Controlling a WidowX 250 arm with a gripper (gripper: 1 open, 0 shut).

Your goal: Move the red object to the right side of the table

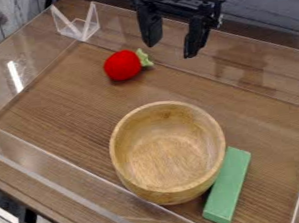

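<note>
While the jaws hang open, one red object point(128, 64), one bowl point(169, 150) and one green block point(229, 187) lie on the surface point(57, 98).

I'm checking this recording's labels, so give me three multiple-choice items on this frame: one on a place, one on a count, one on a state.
1. Where does the green rectangular block lie?
A. Beside the round wooden bowl, on its right
B. Inside the bowl
C. Under the black gripper

2. How many red things are on the brown wood-grain table?
A. None
B. One
C. Three

3. How do the gripper's jaws stand?
A. Shut on the block
B. Shut on the bowl's rim
C. Open, holding nothing

Answers:
1. A, the block lies along the bowl's right side, near the front corner.
2. B, the small red strawberry-shaped toy is the only red thing.
3. C, the two fingers hang apart with the table showing between them, and the toy sits to their left.
</note>
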